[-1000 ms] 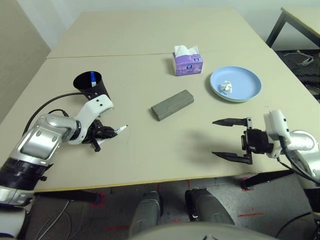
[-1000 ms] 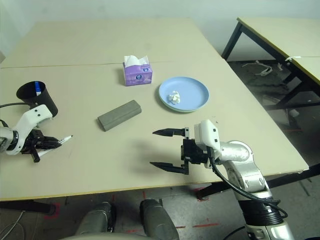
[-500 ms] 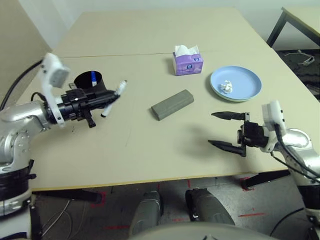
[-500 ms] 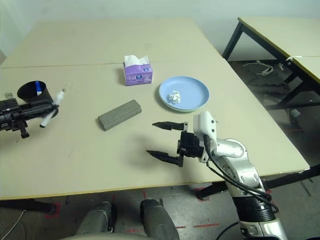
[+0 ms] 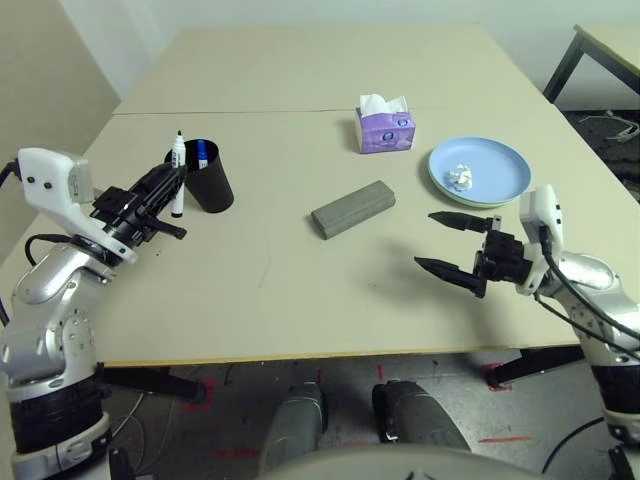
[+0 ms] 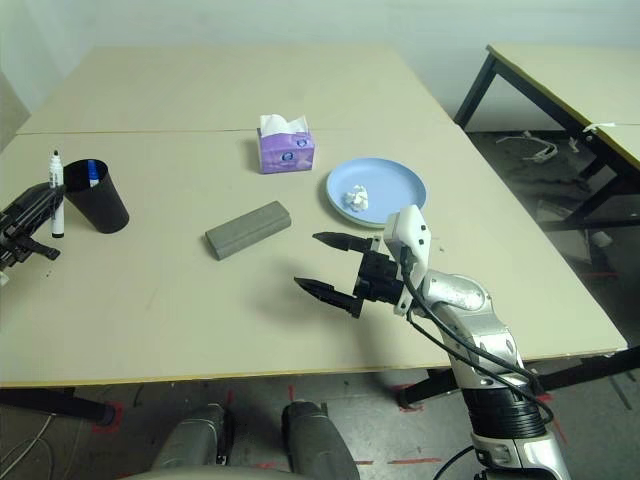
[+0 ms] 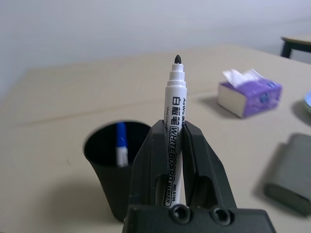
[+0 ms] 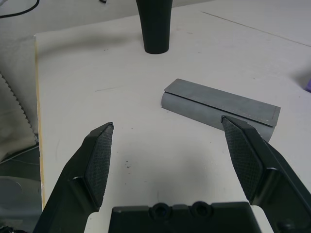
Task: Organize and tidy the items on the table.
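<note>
The table carries everything, so start with the layout: the blue plate sits toward the right with the paper wad on it, the grey case lies near the middle, a purple tissue box stands behind it, and the black cup stands on the left with the blue-capped marker already inside. The right gripper hovers over bare table between case and plate, jaws spread wide and holding nothing; in its wrist view the case lies just ahead of its fingers. The left gripper pinches the other marker between its jaws, upright, just beside the cup on its outer side and with the jaws above the rim. The step in hand looks like dropping this marker into the cup. To do it well, the marker's lower end should clear the rim first, so lift a little, carry it across until it hangs over the opening, then lower before letting go; releasing from beside the rim risks tipping the cup or bouncing the marker out. The writing end of the marker points up; the wrist view shows a bare tip, so the cap is off.
</note>
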